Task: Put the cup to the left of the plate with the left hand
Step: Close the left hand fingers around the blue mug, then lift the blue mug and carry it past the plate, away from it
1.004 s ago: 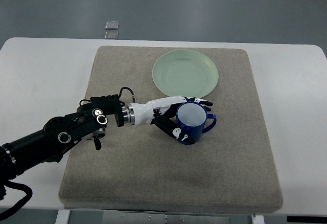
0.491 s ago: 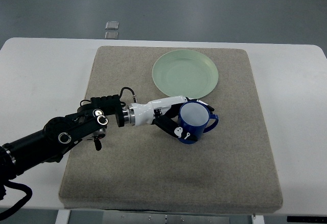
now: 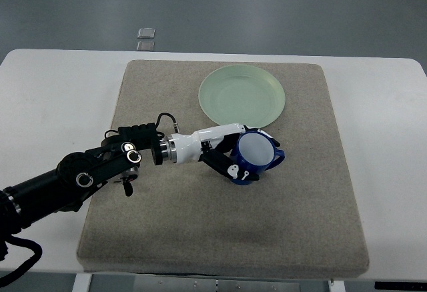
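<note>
Left hand wrapped tight around shiny blue cup, on fuzzy mat near round green plate.

A beige mat covers the white worktop; beyond it, two small grey squares sit on the grey floor.

Glossy blue cup; smooth plate; coarse cloth mat.

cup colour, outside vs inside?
Cup: dark blue outside, white inside; top view, held by the left robot hand.
</note>
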Robot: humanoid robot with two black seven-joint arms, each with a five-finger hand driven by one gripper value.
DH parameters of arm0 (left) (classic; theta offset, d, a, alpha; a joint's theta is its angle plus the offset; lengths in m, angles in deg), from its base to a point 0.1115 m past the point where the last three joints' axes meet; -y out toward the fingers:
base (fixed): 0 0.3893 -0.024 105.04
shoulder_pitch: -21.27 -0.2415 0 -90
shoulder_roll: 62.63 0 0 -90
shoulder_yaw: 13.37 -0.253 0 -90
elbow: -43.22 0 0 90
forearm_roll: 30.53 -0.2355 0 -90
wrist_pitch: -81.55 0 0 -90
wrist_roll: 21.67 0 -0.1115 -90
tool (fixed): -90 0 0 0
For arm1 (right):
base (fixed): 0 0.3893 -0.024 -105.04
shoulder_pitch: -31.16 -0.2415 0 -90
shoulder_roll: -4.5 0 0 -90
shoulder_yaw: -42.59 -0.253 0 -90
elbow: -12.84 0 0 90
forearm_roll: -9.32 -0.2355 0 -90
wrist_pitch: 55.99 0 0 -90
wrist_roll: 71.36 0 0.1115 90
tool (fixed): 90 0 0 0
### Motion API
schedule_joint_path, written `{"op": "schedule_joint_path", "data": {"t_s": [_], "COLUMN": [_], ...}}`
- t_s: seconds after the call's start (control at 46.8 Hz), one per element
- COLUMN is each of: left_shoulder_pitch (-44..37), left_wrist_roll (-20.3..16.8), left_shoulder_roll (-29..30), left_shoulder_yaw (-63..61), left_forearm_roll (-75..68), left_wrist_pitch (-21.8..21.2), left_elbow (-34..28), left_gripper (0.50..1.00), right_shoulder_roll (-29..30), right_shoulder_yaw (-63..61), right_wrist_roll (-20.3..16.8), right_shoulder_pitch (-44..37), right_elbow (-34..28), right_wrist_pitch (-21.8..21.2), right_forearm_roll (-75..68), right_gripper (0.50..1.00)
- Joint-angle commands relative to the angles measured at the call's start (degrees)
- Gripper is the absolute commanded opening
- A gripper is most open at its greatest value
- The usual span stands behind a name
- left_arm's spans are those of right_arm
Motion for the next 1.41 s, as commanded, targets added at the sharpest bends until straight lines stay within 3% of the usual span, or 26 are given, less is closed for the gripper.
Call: {"op": "schedule_joint_path", "data": {"t_s": [0.0, 0.406, 0.534, 1.026, 1.239, 1.389], "left_shoulder_pitch": [0.0, -0.09, -0.18, -0.18, 0.0, 0.08], "left_wrist_roll": [0.0, -1.14, -2.11, -2.72, -3.69, -4.83], "left_shoulder_roll": [0.0, 0.0, 0.0, 0.53, 1.58, 3.07], "left_shoulder_yaw": [0.0, 0.18, 0.27, 0.44, 0.79, 2.19], "left_forearm_roll": [0.41, 1.29, 1.37, 5.41, 9.9, 12.36], "left_wrist_pitch": [-0.07, -0.33, -0.42, -1.91, -2.09, -2.18], "left_elbow": [-0.08, -0.08, -0.08, -0.08, 0.0, 0.18], "left_gripper": [0.78, 0.78, 0.746, 0.735, 0.619, 0.596], "right_shoulder_roll": [0.0, 0.0, 0.0, 0.0, 0.0, 0.0], "right_shoulder_yaw": [0.0, 0.0, 0.0, 0.0, 0.0, 0.0], "right_wrist_roll": [0.0, 0.0, 0.0, 0.0, 0.0, 0.0], "right_shoulder_pitch": [0.02, 0.02, 0.02, 0.02, 0.02, 0.02], "right_elbow": [0.0, 0.0, 0.0, 0.0, 0.0, 0.0], "right_wrist_pitch": [0.0, 0.0, 0.0, 0.0, 0.0, 0.0], "right_forearm_roll": [0.0, 0.0, 0.0, 0.0, 0.0, 0.0], "right_gripper": [0.932, 0.932, 0.932, 0.932, 0.932, 0.932]}}
